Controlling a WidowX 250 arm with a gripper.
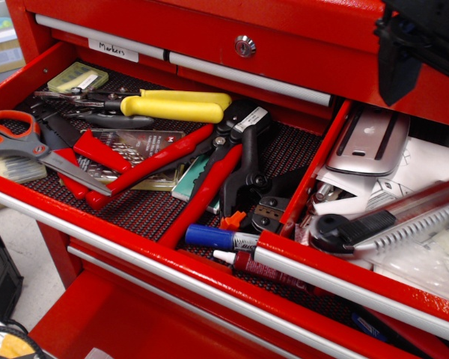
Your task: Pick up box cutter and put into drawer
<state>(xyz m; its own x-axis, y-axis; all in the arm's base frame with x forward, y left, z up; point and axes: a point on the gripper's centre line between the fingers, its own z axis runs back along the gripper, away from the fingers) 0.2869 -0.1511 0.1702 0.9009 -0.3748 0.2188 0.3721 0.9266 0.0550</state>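
Observation:
The box cutter [393,224] is a long silver-grey knife with a ribbed edge and a black round knob end [331,230]. It lies slanted inside the narrower red drawer [312,182] on the right, across the white papers [426,168], in front of the silver Apple mouse [368,142]. It looks slightly blurred. My black gripper [423,71] is at the top right, above the drawer and well apart from the cutter. It holds nothing and is partly cut off by the frame edge.
The wider mesh-lined drawer [146,213] on the left holds orange-handled scissors [19,142], red-handled pliers [142,168], a yellow-handled tool [176,106] and a blue-capped marker [217,238]. A silver bar handle [344,288] fronts the narrow drawer. Closed red drawers stand behind.

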